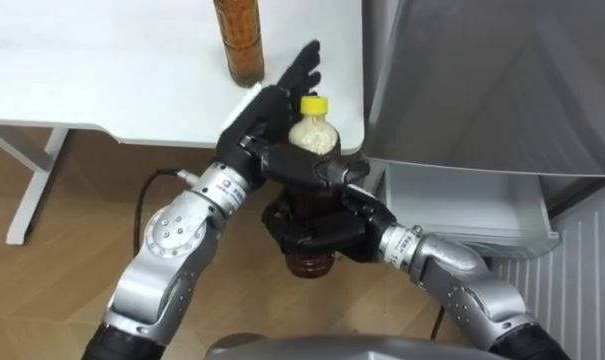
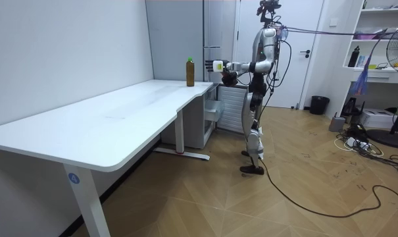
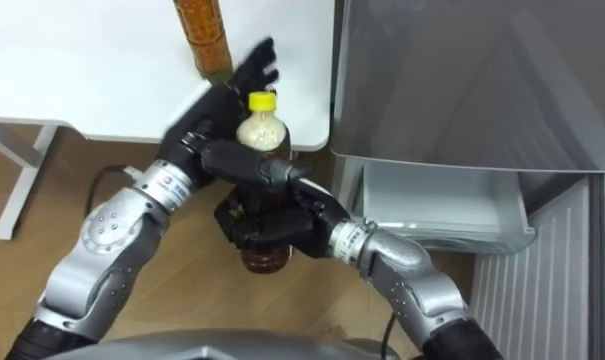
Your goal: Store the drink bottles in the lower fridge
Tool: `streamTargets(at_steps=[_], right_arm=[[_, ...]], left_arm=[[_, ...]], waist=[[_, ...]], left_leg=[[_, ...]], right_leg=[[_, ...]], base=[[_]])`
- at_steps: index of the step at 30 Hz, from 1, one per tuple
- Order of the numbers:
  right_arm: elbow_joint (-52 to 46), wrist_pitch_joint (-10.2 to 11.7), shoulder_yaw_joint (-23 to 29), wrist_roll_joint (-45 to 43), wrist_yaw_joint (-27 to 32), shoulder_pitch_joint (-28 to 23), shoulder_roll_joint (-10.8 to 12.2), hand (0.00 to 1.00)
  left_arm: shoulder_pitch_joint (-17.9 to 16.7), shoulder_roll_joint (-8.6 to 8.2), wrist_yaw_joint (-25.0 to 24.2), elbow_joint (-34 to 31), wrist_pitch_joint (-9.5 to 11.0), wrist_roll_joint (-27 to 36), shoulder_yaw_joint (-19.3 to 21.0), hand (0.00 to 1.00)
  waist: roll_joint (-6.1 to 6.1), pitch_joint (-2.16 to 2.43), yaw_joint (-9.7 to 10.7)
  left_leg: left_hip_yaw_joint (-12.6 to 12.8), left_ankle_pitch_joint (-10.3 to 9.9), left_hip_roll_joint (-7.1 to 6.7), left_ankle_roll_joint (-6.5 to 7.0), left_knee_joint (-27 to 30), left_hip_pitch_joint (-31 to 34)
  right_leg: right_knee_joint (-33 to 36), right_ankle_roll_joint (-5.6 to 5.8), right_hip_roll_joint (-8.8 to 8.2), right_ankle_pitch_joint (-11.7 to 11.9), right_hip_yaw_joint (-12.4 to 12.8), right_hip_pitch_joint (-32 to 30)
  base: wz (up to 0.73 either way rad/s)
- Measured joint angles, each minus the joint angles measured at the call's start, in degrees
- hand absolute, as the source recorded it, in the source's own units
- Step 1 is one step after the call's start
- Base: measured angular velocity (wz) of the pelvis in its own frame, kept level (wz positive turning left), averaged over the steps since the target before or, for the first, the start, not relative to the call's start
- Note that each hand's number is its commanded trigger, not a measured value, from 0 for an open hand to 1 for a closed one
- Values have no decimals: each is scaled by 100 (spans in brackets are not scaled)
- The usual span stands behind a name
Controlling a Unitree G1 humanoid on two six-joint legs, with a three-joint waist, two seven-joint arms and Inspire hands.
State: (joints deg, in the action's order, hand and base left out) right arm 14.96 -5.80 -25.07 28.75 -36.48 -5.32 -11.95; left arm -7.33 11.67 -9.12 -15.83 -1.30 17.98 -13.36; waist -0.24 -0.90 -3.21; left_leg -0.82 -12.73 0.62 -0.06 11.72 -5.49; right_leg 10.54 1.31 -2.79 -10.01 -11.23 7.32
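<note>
Left eye view: right robot hand (image 1: 314, 232) grips bottle (image 1: 313, 134) (left robot hand (image 1: 269, 112) too).

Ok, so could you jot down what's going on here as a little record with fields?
Robot: stands at the table's end, beside the fridge
Held: yellow-capped bottle, upright
Right hand: wrapped round its lower body
Left hand: fingers behind it, thumb across the front
Table: second bottle stands near the edge
Fridge: lower drawer pulled open
</note>
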Motion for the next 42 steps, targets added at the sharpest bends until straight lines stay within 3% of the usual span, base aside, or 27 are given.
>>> streamTargets(at_steps=[4,9,13,15,21,25,30,35,42], right_arm=[[0,0,5,-2,0,-33,-72,100],[-5,6,255,-49,-142,-168,-112,100],[-5,8,436,-248,-279,-219,-116,100],[-6,8,512,-284,-378,-291,-119,100],[-21,8,630,-602,-378,-322,-150,100],[-20,8,688,-605,-381,-336,-201,100],[-44,6,891,-603,-363,-630,-179,100],[-46,-4,882,-604,-306,-716,-171,100],[-280,-55,819,-581,-17,-714,-176,100]], left_arm=[[1,-18,199,-282,293,58,377,0],[0,-40,358,-383,339,34,891,0],[55,-46,521,-612,497,-4,1390,0],[91,-50,738,-690,642,-1,1576,0],[127,-55,1254,-790,726,40,1939,0],[132,-40,1540,-790,791,48,2314,0],[119,-34,2329,-727,836,35,2834,0],[121,-23,2835,-134,892,-11,3079,0],[-154,34,3487,1525,874,289,3104,0]], waist=[[-3,-1,-48],[10,-6,-211],[36,-20,-221],[109,-21,-268],[290,6,-428],[299,10,-521],[271,33,-746],[279,40,-892],[266,61,-1080]], left_leg=[[-3,1,-1,1,-1,-21],[-29,1,-1,2,-1,-19],[-83,1,-13,2,12,-5],[-90,1,-18,2,26,-21],[-80,3,-12,2,36,-35],[-88,3,-13,1,36,-49],[-88,3,-14,2,-47,-176],[-82,3,-18,2,-88,-225],[-98,9,-24,-2,-83,-215]], right_leg=[[-8,0,-1,0,-11,35],[-10,0,0,0,-20,37],[-58,0,-3,0,-74,69],[-90,1,-9,1,-102,95],[-91,1,-8,1,-59,64],[-91,1,-7,1,-86,88],[-95,9,-11,-4,-150,206],[-110,15,-11,-8,-131,257],[-193,14,-5,-9,-151,277]], base=[[0],[1],[7],[3],[-2],[1],[0],[0],[0]])
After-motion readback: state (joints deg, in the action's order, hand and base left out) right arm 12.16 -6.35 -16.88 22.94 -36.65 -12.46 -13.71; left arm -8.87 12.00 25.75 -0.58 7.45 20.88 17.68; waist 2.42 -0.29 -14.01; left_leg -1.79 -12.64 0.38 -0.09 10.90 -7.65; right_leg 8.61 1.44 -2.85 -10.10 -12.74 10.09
